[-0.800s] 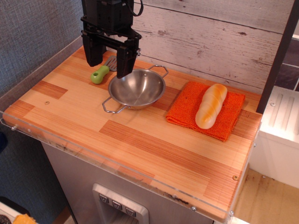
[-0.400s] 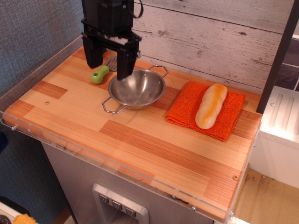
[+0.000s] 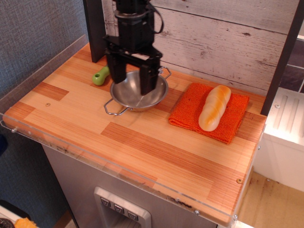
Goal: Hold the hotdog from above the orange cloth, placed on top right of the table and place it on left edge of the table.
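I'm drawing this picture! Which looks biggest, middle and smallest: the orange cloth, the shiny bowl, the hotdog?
1. orange cloth, biggest, though only just
2. steel bowl, nearly the same, partly hidden by the gripper
3. hotdog, smallest

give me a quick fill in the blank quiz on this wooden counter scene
1. The glossy cream toy hotdog bun lies on the ____ knitted cloth.
2. The black gripper hangs over the steel ____, jaws apart.
3. The spatula handle beside the bowl is ____.
4. The light wooden table has a clear ____ rim.

Missing words: orange; bowl; green; acrylic
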You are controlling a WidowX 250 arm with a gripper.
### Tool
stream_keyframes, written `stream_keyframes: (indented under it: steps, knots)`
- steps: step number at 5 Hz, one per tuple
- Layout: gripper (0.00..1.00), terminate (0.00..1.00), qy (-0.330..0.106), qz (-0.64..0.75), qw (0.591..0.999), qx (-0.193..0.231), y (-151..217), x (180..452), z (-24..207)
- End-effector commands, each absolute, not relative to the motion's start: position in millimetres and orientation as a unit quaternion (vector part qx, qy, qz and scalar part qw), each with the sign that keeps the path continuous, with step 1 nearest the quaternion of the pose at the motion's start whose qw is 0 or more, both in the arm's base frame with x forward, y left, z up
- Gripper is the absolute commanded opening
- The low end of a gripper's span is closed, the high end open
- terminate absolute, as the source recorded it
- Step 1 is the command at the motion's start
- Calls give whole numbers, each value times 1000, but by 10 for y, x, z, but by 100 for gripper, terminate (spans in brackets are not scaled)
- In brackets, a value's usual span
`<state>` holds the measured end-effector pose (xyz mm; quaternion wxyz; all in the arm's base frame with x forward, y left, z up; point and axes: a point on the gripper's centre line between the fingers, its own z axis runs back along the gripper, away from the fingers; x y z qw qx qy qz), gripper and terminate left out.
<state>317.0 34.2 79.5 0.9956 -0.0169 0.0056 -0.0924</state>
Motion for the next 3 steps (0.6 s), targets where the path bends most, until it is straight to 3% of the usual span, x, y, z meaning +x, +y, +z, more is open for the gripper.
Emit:
stream_keyframes:
  steps: [1,2,3]
  knots:
    - [100,0,-42,-99,994,27,-457,3425,1025]
    - [100,0,-44,-79,995,29,-859,3538,1018]
    - [100,0,-29,-58,997,36,-1036,3568,909]
